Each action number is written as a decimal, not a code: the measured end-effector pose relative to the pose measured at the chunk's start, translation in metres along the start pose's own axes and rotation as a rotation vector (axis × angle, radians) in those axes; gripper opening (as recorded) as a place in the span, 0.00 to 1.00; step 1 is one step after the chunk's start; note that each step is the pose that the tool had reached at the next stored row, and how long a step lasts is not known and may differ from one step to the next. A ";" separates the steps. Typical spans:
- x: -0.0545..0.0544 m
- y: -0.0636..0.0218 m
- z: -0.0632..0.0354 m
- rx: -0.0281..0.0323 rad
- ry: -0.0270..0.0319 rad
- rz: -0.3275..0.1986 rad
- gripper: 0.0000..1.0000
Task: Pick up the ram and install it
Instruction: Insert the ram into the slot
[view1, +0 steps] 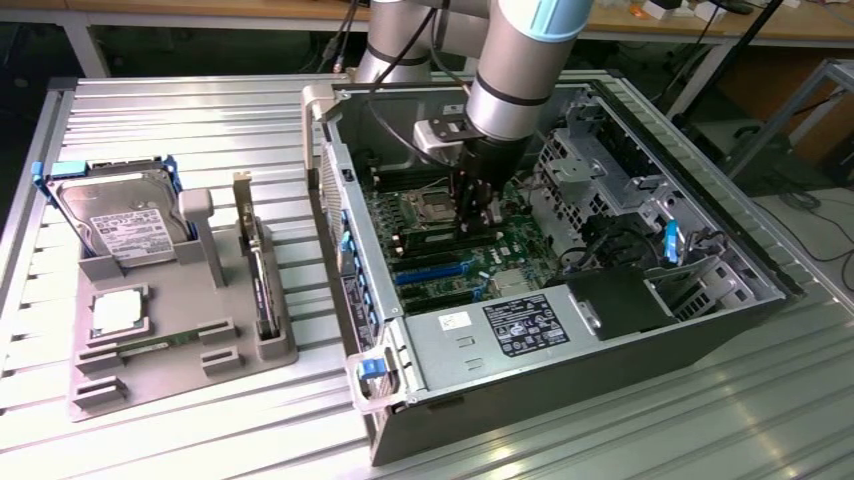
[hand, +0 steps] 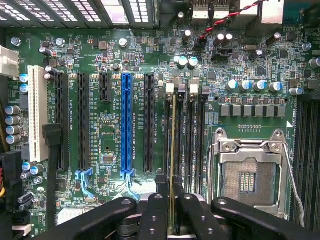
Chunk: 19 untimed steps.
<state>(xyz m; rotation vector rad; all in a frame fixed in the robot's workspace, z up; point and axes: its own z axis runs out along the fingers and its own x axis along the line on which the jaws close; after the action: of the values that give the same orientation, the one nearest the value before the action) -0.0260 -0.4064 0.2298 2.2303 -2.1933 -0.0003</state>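
The ram (hand: 173, 145) shows edge-on as a thin green-gold strip between my fingers (hand: 159, 212). My gripper (hand: 173, 207) is shut on it. The stick runs lengthwise over the leftmost of the black memory slots (hand: 192, 135), beside the open processor socket (hand: 247, 175). Whether it sits in the slot or hovers just above it, I cannot tell. In the exterior view my gripper (view1: 477, 205) reaches down into the open computer case (view1: 561, 330), over the green motherboard (view1: 441, 270).
A grey parts tray (view1: 174, 340) at the exterior view's left holds a hard drive (view1: 127, 220), a square silver processor (view1: 118, 310) and an upright dark expansion card (view1: 254, 260). Case walls, drive cages (view1: 601, 170) and cables surround the arm. A blue slot (hand: 126, 125) lies nearby.
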 end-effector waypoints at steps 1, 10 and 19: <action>0.000 0.0000 0.0001 0.0000 0.0000 0.000 0.14; 0.000 0.0000 0.0037 0.0000 0.0015 0.000 0.14; 0.000 -0.0016 0.0037 -0.0031 0.0020 -0.027 0.14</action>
<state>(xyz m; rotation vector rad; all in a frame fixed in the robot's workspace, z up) -0.0244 -0.4065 0.2261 2.2573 -2.1604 -0.0017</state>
